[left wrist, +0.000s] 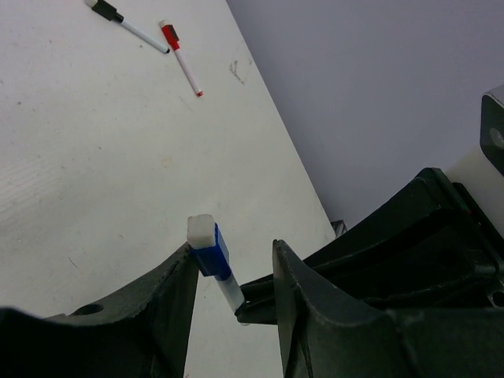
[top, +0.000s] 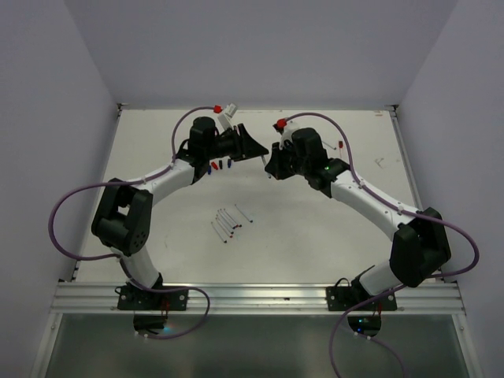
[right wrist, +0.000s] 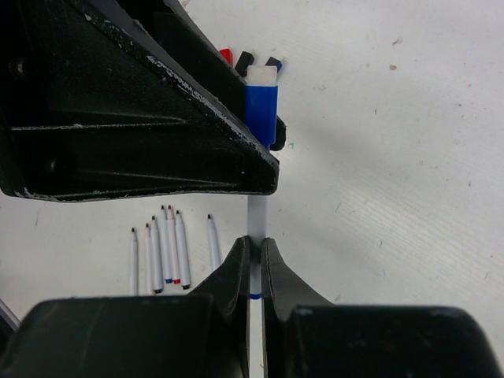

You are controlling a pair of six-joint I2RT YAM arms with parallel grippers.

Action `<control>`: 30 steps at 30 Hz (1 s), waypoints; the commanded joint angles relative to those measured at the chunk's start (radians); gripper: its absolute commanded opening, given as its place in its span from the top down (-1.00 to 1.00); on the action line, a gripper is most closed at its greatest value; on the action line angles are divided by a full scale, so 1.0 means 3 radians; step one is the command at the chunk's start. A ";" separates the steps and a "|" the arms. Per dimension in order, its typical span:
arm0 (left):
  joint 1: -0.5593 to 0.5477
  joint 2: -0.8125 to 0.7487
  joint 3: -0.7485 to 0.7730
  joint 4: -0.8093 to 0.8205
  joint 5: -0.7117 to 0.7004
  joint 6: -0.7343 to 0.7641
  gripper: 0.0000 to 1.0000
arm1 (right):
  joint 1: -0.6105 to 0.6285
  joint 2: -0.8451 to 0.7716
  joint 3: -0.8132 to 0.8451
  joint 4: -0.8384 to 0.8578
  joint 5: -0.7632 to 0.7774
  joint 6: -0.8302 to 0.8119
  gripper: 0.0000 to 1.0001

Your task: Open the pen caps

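My right gripper [right wrist: 253,248] is shut on the white barrel of a pen [right wrist: 258,214], just above its blue band. The pen's blue cap [left wrist: 209,246], topped with a white block, stands between the fingers of my left gripper [left wrist: 234,248]. One finger touches the cap and a gap shows to the other, so the jaws are open. In the top view the left gripper [top: 256,151] and right gripper [top: 272,164] meet nose to nose above the far half of the table. Loose red, black and blue caps [right wrist: 245,59] lie beyond the held pen.
Several uncapped pens [top: 228,222] lie in a row mid-table, also seen as pens [right wrist: 165,252] in the right wrist view. A black-capped pen [left wrist: 126,20] and a red-capped pen [left wrist: 179,55] lie farther off. Loose caps [top: 213,167] sit under the left arm. Walls enclose the table.
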 commanded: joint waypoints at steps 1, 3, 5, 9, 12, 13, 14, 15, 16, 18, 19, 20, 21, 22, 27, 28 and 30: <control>-0.0013 0.0012 0.0020 0.0160 0.0071 -0.0066 0.10 | 0.0018 -0.0135 0.0029 0.0040 0.0061 -0.0040 1.00; -0.0013 0.0023 0.0040 0.0170 0.0076 -0.0082 0.10 | 0.0029 -0.0130 0.0024 0.0034 0.0066 -0.0045 1.00; -0.0013 0.0028 0.0051 0.0180 0.0081 -0.0087 0.10 | 0.0034 -0.0140 0.0008 0.0034 0.0071 -0.0045 1.00; -0.0013 0.0028 0.0051 0.0175 0.0066 -0.0087 0.15 | 0.0054 -0.0130 -0.0002 0.0029 0.0045 -0.0045 1.00; -0.0013 0.0033 0.0051 0.0175 0.0035 -0.0087 0.18 | 0.0070 -0.0130 -0.0012 0.0039 0.0071 -0.0045 1.00; -0.0008 0.0033 0.0051 0.0180 0.0025 -0.0087 0.19 | 0.0075 -0.0130 -0.0012 0.0029 0.0071 -0.0045 1.00; -0.0013 0.0033 0.0051 0.0175 0.0015 -0.0097 0.20 | 0.0075 -0.0140 -0.0012 0.0029 0.0071 -0.0040 1.00; -0.0013 0.0033 0.0051 0.0175 0.0000 -0.0097 0.22 | 0.0080 -0.0145 -0.0012 0.0029 0.0066 -0.0040 1.00; -0.0013 0.0033 0.0051 0.0180 -0.0021 -0.0107 0.23 | 0.0085 -0.0156 -0.0007 0.0019 0.0071 -0.0045 1.00; -0.0013 0.0028 0.0046 0.0206 -0.0041 -0.0122 0.33 | 0.0085 -0.0166 -0.0007 0.0019 0.0076 -0.0045 1.00; -0.0013 0.0028 0.0045 0.0221 -0.0036 -0.0133 0.41 | 0.0090 -0.0176 -0.0007 0.0014 0.0086 -0.0045 1.00; -0.0013 0.0033 0.0051 0.0231 -0.0031 -0.0133 0.48 | 0.0090 -0.0176 -0.0007 0.0009 0.0086 -0.0045 1.00; -0.0013 0.0033 0.0051 0.0226 -0.0031 -0.0133 0.73 | 0.0090 -0.0181 -0.0007 -0.0001 0.0091 -0.0050 1.00; -0.0008 0.0023 0.0051 0.0226 -0.0031 -0.0118 0.90 | 0.0090 -0.0191 -0.0007 -0.0002 0.0091 -0.0050 1.00; -0.0008 0.0002 0.0020 0.0201 0.0015 -0.0061 1.00 | 0.0090 -0.0197 -0.0023 0.0080 -0.0016 -0.0009 0.90; -0.0008 -0.0013 -0.0010 0.0226 0.0030 -0.0061 1.00 | 0.0090 -0.0171 -0.0007 0.0080 -0.0077 -0.0004 0.83; 0.0007 -0.0023 -0.0067 0.0349 0.0107 -0.0137 1.00 | 0.0085 -0.0125 0.0049 0.0085 -0.0144 -0.0014 0.56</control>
